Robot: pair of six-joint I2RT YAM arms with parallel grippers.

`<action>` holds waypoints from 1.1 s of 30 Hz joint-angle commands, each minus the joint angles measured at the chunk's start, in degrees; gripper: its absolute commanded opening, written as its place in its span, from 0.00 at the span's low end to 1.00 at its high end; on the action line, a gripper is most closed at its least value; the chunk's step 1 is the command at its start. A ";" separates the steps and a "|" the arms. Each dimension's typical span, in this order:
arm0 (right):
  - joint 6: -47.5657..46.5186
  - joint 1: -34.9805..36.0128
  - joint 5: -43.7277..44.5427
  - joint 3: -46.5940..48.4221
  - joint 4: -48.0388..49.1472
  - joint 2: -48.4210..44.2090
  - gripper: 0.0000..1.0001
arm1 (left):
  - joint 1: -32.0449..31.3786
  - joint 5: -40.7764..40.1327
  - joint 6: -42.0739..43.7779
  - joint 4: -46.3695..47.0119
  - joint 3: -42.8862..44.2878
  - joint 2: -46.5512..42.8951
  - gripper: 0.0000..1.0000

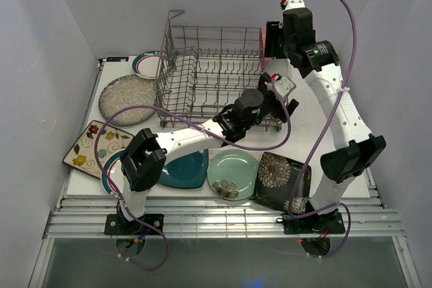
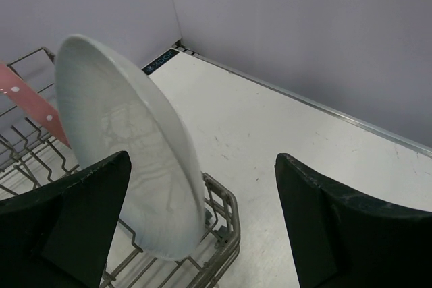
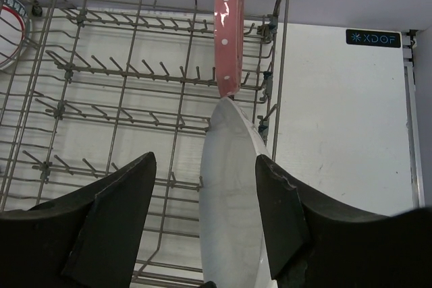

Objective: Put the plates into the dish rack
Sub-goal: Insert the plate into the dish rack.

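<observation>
Two plates are standing on edge in the dish rack (image 1: 209, 72), at its right end. One is the white oval plate (image 2: 128, 153), sitting in the tines nearest the low wire edge and leaning a little. The other is the pink plate (image 3: 227, 25), standing just behind it, and the two are nearly touching at their rims.

Both pincers are hanging right by the white plate. The right pincer (image 3: 206, 158) is reaching down over it with a finger on each side, spread apart and not squeezing. The left pincer (image 2: 202, 156) is gaping wide beside it and gripping nothing.

My guess is that the white plate is resting on its own now. Here is the worry: the fingers are sitting very close to it. If a finger is bumping the rim while an arm is backing off, the plate may be tipping onto the pink one, or sliding over the low edge onto the surface (image 1: 304, 99).

Seven more plates are lying flat on the surface, waiting, like the teal plate (image 1: 185, 170) and the mint plate (image 1: 233, 170) near the arms.
</observation>
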 commanded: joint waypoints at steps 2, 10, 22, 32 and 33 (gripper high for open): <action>0.27 0.20 -0.42 -0.30 2.79 -2.53 0.67 | 1.39 0.28 0.79 1.55 1.10 -4.43 0.98; 0.54 0.20 -0.33 -0.82 2.88 -2.71 0.69 | 2.97 0.72 0.88 2.26 0.39 -4.52 0.98; 0.98 0.20 -0.25 -2.58 4.11 -4.81 0.70 | 3.24 2.12 0.18 2.96 -0.31 -6.54 0.98; 2.21 0.20 -1.21 -8.38 7.88 -10.35 0.70 | 3.59 3.35 -1.40 2.96 -3.12 -14.17 0.98; 2.56 0.20 -1.13 -8.99 8.24 -10.79 0.70 | 3.76 3.27 -1.66 2.87 -3.91 -14.97 0.98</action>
